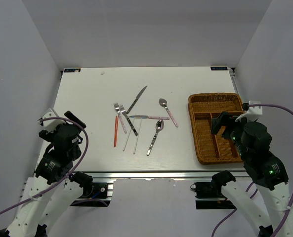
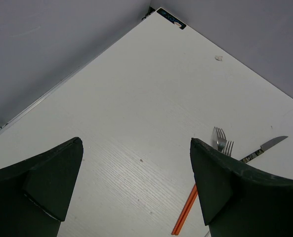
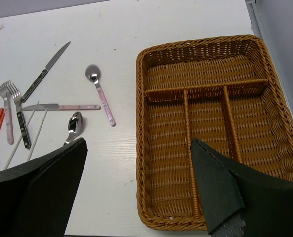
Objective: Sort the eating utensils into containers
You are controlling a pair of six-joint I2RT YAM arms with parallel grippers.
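Note:
The utensils lie loose at mid-table: two forks [image 1: 119,116], a dark-handled knife [image 1: 137,99], a pink-handled knife [image 1: 146,117], a pink-handled spoon [image 1: 167,110], a silver spoon [image 1: 155,137], two red-orange chopsticks [image 1: 115,131] and two white chopsticks [image 1: 136,136]. The brown wicker tray [image 1: 191,123] stands at the right with nothing in its compartments; it also shows in the right wrist view [image 3: 200,43]. My left gripper [image 1: 61,117] is open and empty, left of the utensils. My right gripper [image 1: 232,121] is open and empty above the tray's near part.
The left wrist view shows bare white table under the left gripper [image 2: 136,142], with the red-orange chopsticks [image 2: 186,210] and fork tines [image 2: 220,140] to its right. The right gripper [image 3: 139,142] hangs over the tray. Grey walls close in three sides.

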